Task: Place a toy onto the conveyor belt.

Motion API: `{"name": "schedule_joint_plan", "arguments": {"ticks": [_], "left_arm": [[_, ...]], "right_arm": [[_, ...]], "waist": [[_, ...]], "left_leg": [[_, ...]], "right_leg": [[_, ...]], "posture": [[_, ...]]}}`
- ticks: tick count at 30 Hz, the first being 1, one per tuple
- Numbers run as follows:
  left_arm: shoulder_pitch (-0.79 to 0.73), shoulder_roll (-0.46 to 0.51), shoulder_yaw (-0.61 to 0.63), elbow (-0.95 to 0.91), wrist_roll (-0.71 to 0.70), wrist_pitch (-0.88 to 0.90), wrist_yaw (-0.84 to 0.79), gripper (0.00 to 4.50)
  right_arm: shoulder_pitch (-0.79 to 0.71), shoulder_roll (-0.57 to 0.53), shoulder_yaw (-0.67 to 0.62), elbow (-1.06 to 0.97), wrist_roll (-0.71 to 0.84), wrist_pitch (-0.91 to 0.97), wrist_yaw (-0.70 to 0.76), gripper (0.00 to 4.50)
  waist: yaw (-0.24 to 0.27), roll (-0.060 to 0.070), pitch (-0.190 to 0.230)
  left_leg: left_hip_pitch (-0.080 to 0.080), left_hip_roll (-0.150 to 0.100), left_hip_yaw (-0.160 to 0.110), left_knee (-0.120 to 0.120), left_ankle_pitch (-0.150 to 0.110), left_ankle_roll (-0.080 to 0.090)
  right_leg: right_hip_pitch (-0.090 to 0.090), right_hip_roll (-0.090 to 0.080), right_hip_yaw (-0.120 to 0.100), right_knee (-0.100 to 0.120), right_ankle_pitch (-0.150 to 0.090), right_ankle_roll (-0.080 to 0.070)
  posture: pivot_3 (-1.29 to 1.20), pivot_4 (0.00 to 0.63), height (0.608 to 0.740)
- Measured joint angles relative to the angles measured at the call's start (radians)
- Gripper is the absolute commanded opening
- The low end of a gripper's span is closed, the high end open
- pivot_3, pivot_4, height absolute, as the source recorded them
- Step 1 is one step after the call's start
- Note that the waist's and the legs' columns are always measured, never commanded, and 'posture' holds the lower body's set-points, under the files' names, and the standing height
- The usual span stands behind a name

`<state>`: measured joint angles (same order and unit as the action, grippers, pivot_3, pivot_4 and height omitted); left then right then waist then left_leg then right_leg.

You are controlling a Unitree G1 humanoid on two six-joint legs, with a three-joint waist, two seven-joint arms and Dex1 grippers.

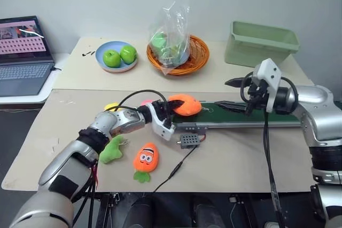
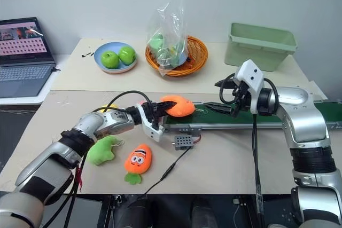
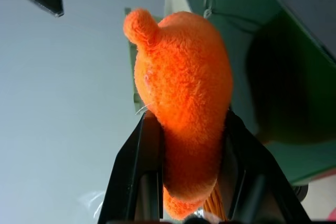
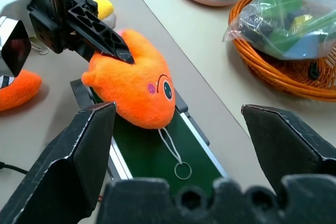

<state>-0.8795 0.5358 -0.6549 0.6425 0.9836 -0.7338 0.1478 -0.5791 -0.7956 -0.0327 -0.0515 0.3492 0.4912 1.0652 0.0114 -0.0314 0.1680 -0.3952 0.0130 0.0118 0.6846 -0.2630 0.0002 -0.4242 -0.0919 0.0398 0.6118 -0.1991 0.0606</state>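
The left gripper (image 1: 172, 108) is seen pinching the orange plush toy (image 1: 185, 105) at its tail end, the toy's long axis lying along the belt toward three o'clock, its body touching or just above the near end of the dark-green conveyor belt (image 1: 251, 116). Release is judged to be all that remains. The right gripper (image 1: 233, 94) is held with fingers spread over the belt, at three o'clock of the toy. Beyond, at twelve o'clock on the tan table (image 1: 230, 158), a wicker basket (image 1: 184, 57) and a pale green bin (image 1: 260, 44) are set.
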Motion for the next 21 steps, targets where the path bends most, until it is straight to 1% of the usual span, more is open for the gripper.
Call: {"name": "schedule_joint_plan", "arguments": {"ticks": [3, 5, 6, 7, 9, 12, 13, 18, 20, 21], "left_arm": [[-0.03, -0.022, -0.014, 0.061, 0.011, -0.022, 0.011, 1.29], [-0.05, -0.041, -0.019, 0.098, 0.012, -0.033, 0.016, 1.84], [-0.057, -0.047, -0.02, 0.112, 0.012, -0.037, 0.018, 2.04], [-0.063, -0.05, -0.022, 0.125, 0.011, -0.044, 0.018, 2.53], [-0.071, -0.054, -0.025, 0.149, 0.007, -0.071, 0.007, 3.08], [-0.086, -0.059, -0.023, 0.156, -0.033, -0.114, -0.035, 4.33], [-0.095, -0.059, -0.018, 0.153, -0.056, -0.127, -0.064, 4.44], [-0.097, -0.058, 0.023, 0.148, -0.188, -0.139, -0.219, 4.44], [-0.073, -0.074, 0.095, 0.106, -0.373, -0.049, -0.398, 4.44], [-0.064, -0.079, 0.121, 0.085, -0.435, -0.007, -0.46, 4.44]], "right_arm": [[0.007, -0.012, -0.001, -0.006, 0.013, 0.01, 0.003, 4.5], [0.008, -0.023, -0.003, -0.012, 0.019, 0.014, 0.004, 4.5], [0.008, -0.027, -0.004, -0.016, 0.021, 0.015, 0.004, 4.5], [0.008, -0.03, -0.004, -0.018, 0.024, 0.015, 0.004, 4.5], [0.008, -0.04, -0.006, -0.019, 0.026, 0.015, 0.004, 4.5], [0.007, -0.043, -0.009, -0.019, 0.027, 0.015, 0.004, 4.5], [0.007, -0.043, -0.008, -0.019, 0.027, 0.015, 0.004, 4.5], [0.007, -0.044, -0.009, -0.019, 0.026, 0.015, 0.004, 4.5], [0.006, -0.045, -0.008, -0.017, 0.025, 0.015, 0.004, 4.5], [0.004, -0.045, -0.007, -0.017, 0.026, 0.015, 0.004, 4.5]], "waist": [[-0.001, 0.0, 0.0], [-0.001, 0.0, 0.0], [-0.001, 0.0, 0.0], [-0.002, 0.0, 0.0], [-0.002, 0.0, 0.0], [-0.001, 0.0, 0.0], [-0.001, 0.0, 0.0], [-0.004, 0.0, 0.0], [-0.004, 0.0, 0.0], [-0.004, 0.0, 0.0]], "left_leg": [[0.0, 0.0, 0.0, 0.0, 0.0, 0.0], [0.0, 0.0, 0.0, 0.0, 0.0, 0.0], [0.0, 0.0, 0.0, 0.0, 0.0, 0.0], [0.0, 0.0, 0.0, 0.0, 0.0, 0.0], [0.0, 0.0, 0.0, 0.0, 0.0, 0.0], [-0.001, 0.0, 0.0, 0.0, 0.0, 0.0], [-0.001, 0.0, 0.0, 0.001, 0.0, 0.0], [-0.001, 0.0, 0.0, 0.001, 0.0, 0.0], [-0.002, 0.0, 0.0, 0.002, 0.0, 0.0], [-0.003, 0.001, 0.0, 0.003, 0.0, 0.001]], "right_leg": [[0.0, 0.0, 0.0, 0.0, 0.0, 0.001], [0.0, 0.0, 0.0, 0.0, 0.0, 0.001], [0.0, 0.0, 0.0, 0.0, 0.0, 0.001], [0.0, 0.0, 0.0, 0.0, 0.0, 0.001], [0.0, 0.0, 0.0, 0.0, 0.0, 0.001], [0.0, 0.0, 0.0, 0.0, 0.0, 0.001], [0.0, 0.0, 0.0, 0.0, 0.0, 0.001], [0.0, 0.0, 0.0, 0.0, 0.0, 0.001], [-0.001, 0.0, 0.0, 0.002, 0.0, 0.001], [-0.001, 0.0, -0.001, 0.002, 0.0, 0.001]], "posture": [[0.0, 0.15, 0.74], [0.0, 0.15, 0.74], [0.0, 0.15, 0.74], [0.0, 0.15, 0.74], [0.0, 0.15, 0.74], [0.0, 0.15, 0.74], [0.0, 0.15, 0.74], [0.0, 0.15, 0.74], [0.0, 0.15, 0.74], [0.0, 0.15, 0.74]]}}
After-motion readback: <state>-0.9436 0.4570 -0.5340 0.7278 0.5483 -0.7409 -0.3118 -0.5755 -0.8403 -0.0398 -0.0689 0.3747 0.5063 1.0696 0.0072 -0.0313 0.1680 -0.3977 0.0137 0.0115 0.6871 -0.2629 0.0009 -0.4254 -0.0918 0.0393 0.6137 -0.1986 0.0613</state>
